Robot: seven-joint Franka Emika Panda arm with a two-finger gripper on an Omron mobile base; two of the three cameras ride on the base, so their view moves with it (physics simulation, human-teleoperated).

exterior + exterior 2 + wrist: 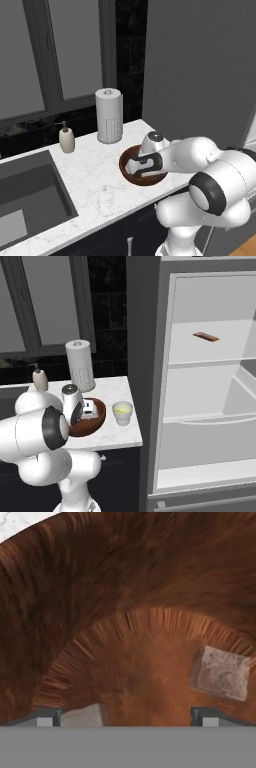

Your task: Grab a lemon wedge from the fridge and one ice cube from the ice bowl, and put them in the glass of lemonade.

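Note:
My gripper (127, 717) is open and reaches down into the reddish-brown ice bowl (126, 174) (99, 419) (125, 587). One pale ice cube (222, 673) lies on the bowl floor, ahead and to the right in the hand view. Another ice cube (82, 716) sits right beside the left fingertip (47, 717), just inside the gap. Nothing is gripped. The glass of lemonade (122, 412) stands on the counter just right of the bowl. The fridge (200, 381) stands open on the right with white shelves. The lemon wedge is hidden from me.
A paper-towel roll (109, 115) (80, 365) and a soap dispenser (66, 139) (40, 379) stand at the back of the marble counter (95, 175). The sink (25, 195) lies to the left. A thin reddish-brown item (206, 336) rests on an upper fridge shelf.

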